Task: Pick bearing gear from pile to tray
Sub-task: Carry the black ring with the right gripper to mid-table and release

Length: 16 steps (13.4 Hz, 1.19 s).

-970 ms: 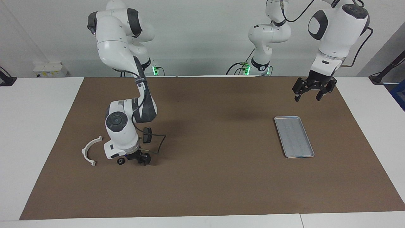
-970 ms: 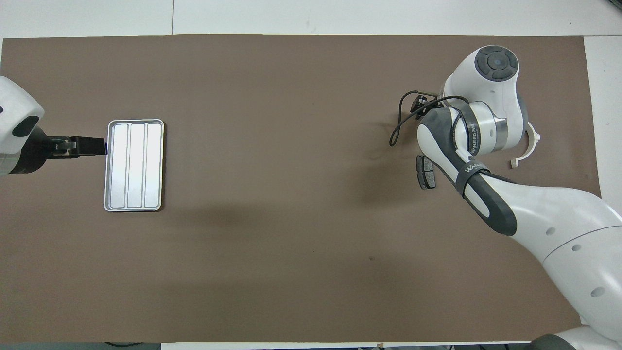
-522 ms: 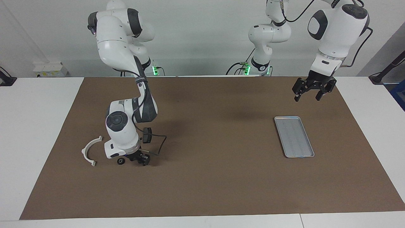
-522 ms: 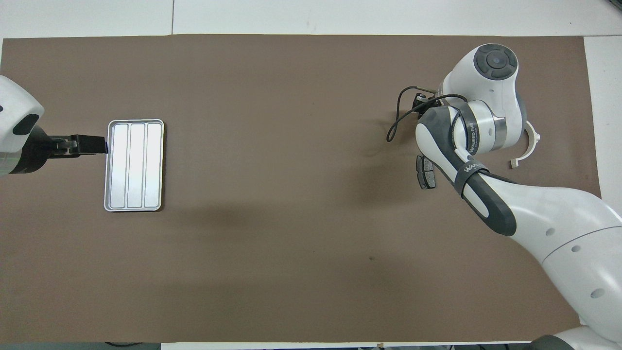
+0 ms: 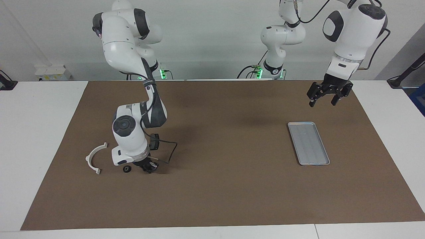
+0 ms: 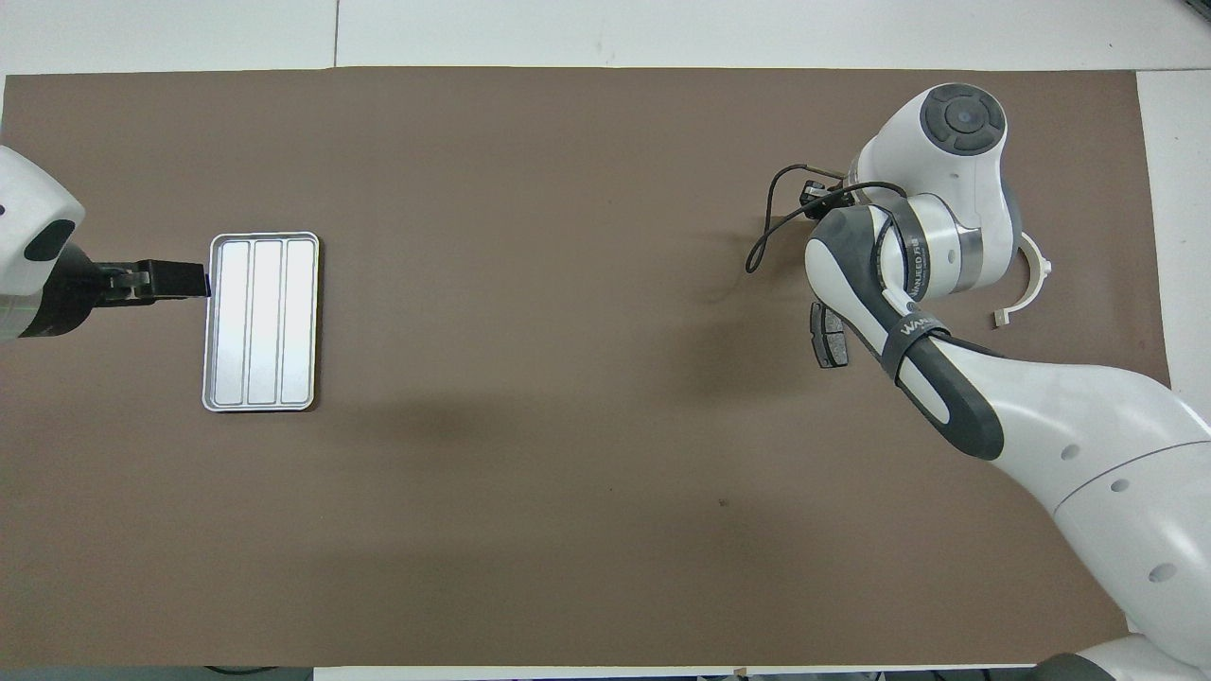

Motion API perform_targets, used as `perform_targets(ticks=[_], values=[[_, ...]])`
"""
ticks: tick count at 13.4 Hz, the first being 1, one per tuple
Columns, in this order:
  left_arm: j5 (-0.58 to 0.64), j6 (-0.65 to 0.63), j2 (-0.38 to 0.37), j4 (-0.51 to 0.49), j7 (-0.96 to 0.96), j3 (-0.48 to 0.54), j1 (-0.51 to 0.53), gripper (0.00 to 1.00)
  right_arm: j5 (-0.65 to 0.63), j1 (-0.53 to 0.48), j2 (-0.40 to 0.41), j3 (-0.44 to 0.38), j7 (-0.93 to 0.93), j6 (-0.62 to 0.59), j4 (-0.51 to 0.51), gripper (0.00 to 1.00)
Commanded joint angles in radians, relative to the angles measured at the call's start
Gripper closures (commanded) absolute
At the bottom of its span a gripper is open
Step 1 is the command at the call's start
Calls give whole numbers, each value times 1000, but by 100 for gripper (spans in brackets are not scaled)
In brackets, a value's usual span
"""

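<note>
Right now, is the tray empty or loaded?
Empty. The tray shows only its bare ridged floor in both views; no part lies in it.

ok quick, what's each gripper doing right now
Left gripper: open, empty, raised near the tray.
Right gripper: shut, down at the pile; what it holds cannot be told.
</note>
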Motion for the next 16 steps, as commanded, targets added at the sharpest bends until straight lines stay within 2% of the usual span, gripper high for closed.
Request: perform_targets(ticks=[1, 3, 6, 8, 10, 12, 14, 16], values=[[-4, 24, -7, -19, -13, 8, -13, 0, 1, -4, 16, 0, -9, -7, 3, 100], [7, 19, -7, -17, -19, 8, -34, 0, -4, -7, 3, 0, -59, -58, 20, 100], [13, 25, -7, -19, -24, 8, -36, 0, 3, -4, -49, 12, -126, -310, 152, 100], [13, 25, -7, -19, -26, 8, -32, 0, 10, -4, -98, 80, -103, -433, 196, 100], [13, 24, -7, -19, -27, 8, -32, 0, 50, 5, -115, 130, 38, -535, 248, 100], [13, 28, -7, -19, -24, 8, -32, 0, 50, 80, -122, 170, 246, -579, 285, 100], [13, 36, -7, -20, -18, 8, -29, 0, 58, 187, -121, 171, 485, -532, 285, 100], [13, 34, -7, -21, -13, 8, -25, 0, 62, 265, -132, 177, 647, -460, 252, 100]])
